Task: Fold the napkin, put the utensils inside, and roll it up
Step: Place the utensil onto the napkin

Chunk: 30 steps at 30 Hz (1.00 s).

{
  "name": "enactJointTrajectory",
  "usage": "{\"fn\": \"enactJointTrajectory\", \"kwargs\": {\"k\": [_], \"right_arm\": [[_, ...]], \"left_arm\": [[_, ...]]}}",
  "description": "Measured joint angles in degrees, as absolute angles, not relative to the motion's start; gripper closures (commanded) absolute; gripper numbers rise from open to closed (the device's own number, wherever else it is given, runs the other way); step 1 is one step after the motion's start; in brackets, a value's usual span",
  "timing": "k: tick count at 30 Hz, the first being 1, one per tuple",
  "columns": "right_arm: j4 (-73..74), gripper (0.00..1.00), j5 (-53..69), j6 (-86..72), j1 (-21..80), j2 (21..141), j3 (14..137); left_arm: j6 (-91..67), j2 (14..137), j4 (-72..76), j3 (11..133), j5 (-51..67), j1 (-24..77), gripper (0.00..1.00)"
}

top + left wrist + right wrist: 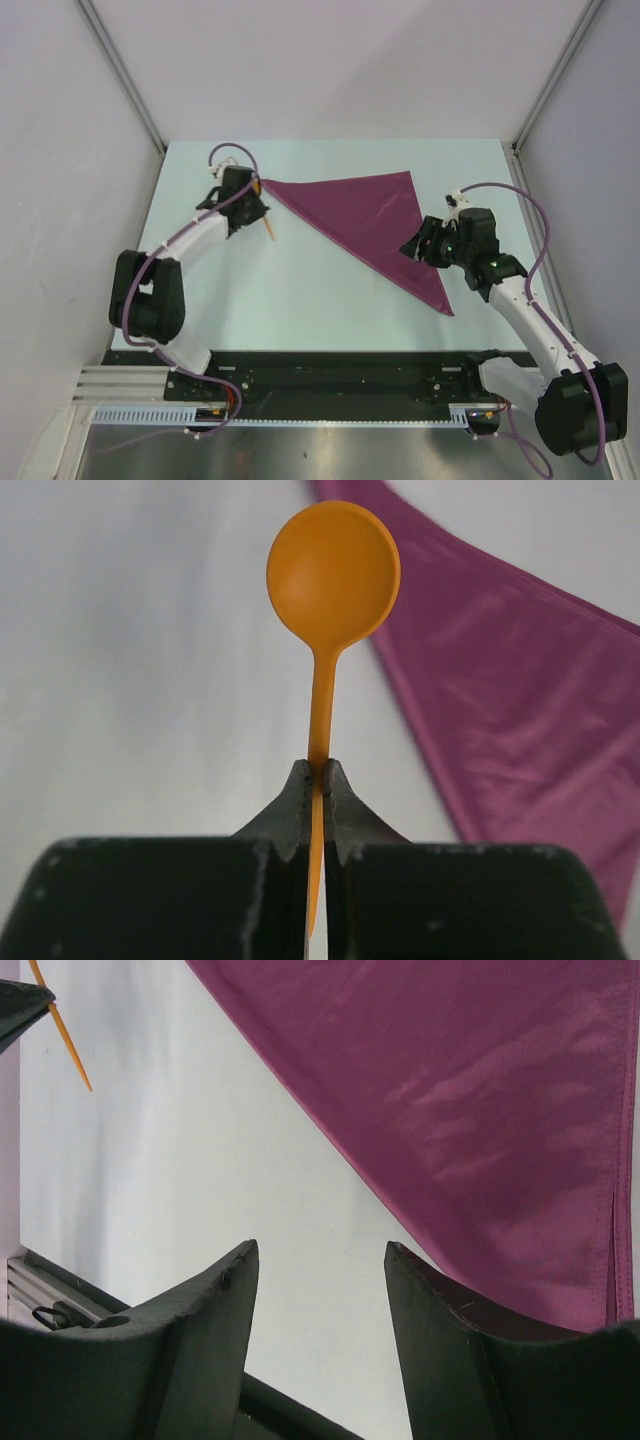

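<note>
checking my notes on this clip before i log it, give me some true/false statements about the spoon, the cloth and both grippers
1. The left gripper is shut on the handle of the orange spoon. True.
2. The napkin lies spread out as a full square. False: it is folded into a triangle.
3. The right gripper is open and holds nothing. True.
4. The spoon lies on top of the napkin. False: it is held in the left gripper, off the cloth, over the bare table near the napkin's left corner.
</note>
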<state>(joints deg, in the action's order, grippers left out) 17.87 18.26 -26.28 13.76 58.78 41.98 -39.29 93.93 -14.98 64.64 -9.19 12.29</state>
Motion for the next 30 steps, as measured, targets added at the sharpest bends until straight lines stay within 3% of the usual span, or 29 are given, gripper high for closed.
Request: {"fn": "enactJointTrajectory", "kwargs": {"k": [7,11,19,30], "right_arm": [[20.38,0.42,16.4,-26.3,13.74,54.68,42.04],[22.02,0.42,15.79,-26.46,13.63,51.46,42.46],[25.47,0.42,14.68,-26.48,12.86,46.46,43.05],[26.74,0.41,14.68,-26.48,12.08,45.17,43.42]], "left_arm": [[-57.1,91.57,-9.56,61.34,-15.53,31.66,1.0],[-66.48,97.8,-13.21,68.88,-21.3,37.85,1.0],[-83.83,112.42,-24.95,88.29,-27.9,43.51,1.0],[-95.85,119.13,-33.61,92.86,-30.33,45.3,1.0]]}}
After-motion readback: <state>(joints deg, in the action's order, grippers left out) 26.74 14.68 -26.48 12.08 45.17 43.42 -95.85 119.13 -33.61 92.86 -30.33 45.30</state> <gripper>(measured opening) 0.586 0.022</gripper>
